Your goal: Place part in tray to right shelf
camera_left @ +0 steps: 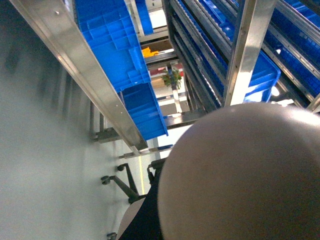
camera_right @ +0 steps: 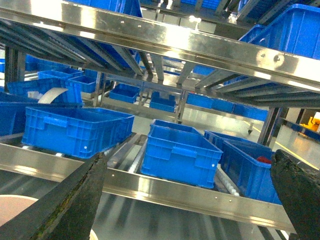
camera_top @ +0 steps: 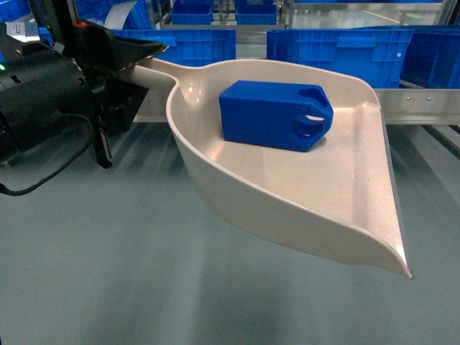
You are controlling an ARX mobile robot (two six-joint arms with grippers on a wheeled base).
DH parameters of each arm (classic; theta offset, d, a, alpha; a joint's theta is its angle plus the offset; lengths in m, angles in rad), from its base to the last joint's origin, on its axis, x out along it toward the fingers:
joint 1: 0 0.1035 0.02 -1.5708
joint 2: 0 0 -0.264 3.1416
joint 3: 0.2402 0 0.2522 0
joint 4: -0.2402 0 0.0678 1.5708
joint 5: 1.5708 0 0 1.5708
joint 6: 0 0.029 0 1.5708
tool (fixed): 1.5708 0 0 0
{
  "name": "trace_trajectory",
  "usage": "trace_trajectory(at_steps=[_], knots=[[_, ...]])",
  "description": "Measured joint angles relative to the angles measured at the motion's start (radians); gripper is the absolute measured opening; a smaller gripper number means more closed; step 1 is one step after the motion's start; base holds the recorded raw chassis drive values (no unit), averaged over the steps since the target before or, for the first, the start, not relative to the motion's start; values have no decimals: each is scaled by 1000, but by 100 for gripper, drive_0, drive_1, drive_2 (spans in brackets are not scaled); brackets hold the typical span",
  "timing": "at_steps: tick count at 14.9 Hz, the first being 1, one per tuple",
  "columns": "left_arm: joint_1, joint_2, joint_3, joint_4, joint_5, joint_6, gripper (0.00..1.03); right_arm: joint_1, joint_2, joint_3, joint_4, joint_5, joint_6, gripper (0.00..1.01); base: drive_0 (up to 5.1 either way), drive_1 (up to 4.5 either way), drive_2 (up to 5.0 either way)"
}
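The small bright blue plastic block lies loose in the shiny beige plastic scoop, up near twelve o'clock in the pan, with its notched end pointing to three o'clock. The left gripper pinches the scoop's long handle at about ten o'clock, while the right gripper has its dark fingers spread wide with nothing between them. The block looks hard and light, and I think it could slide on the smooth scoop, so hold the handle tight and keep the pan level on the way to the steel shelf with blue crates.

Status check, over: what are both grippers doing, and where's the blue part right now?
Left gripper shut on tray handle, tray held in the air. Right gripper open, empty, facing right shelf. Part lying in tray. Nothing blocking.
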Motion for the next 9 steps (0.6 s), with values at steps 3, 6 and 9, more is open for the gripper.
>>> trace_trajectory(at_steps=[3, 6, 9], knots=[[-6, 0, 0, -5, 0, 1, 14, 0, 0, 0, 0, 0, 0, 98, 455, 295, -361], [3, 0, 0, -6, -4, 0, 14, 0, 0, 0, -2, -1, 0, 98, 304, 188, -495], [-8, 0, 0, -9, 0, 1, 14, 0, 0, 0, -2, 1, 0, 98, 16, 421, -389]])
